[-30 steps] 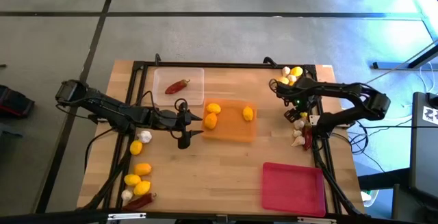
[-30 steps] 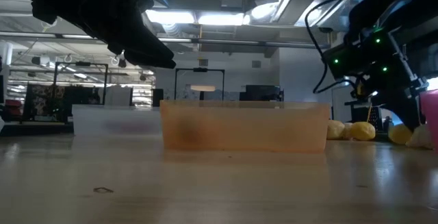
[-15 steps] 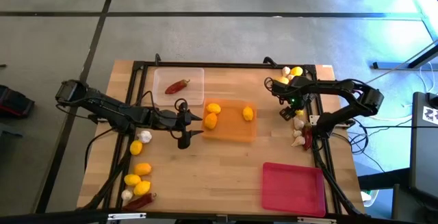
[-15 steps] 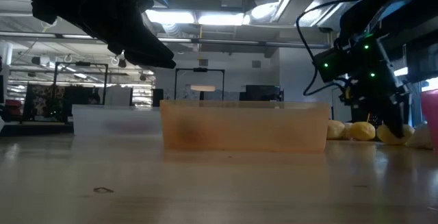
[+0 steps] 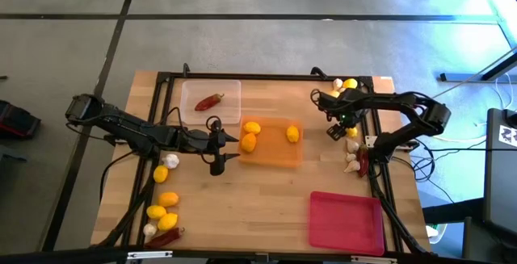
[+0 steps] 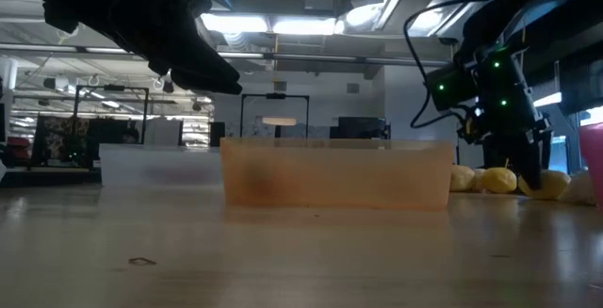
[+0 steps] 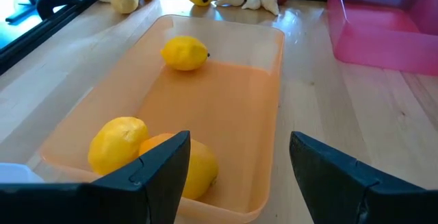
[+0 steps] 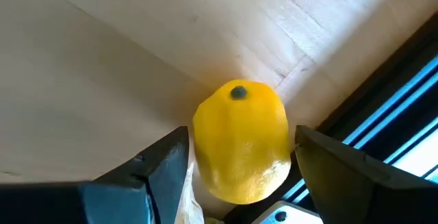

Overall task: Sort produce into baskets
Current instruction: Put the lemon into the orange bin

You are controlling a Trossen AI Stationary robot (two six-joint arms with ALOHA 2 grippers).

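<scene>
The right gripper hangs with jaws parted directly over a lemon at the table's far-right edge, stem end up.

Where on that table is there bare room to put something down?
Bare wood lies between the orange tray and the red tray, stretching toward the near left. It is crowded along the right edge, where lemons and garlic cluster.

A see-through orange plastic tray sits in the middle of the wooden bench. A clear plastic tray stands behind it. One dark robot arm hangs high up. Another arm with green lights reaches down near small yellow lemons.
</scene>
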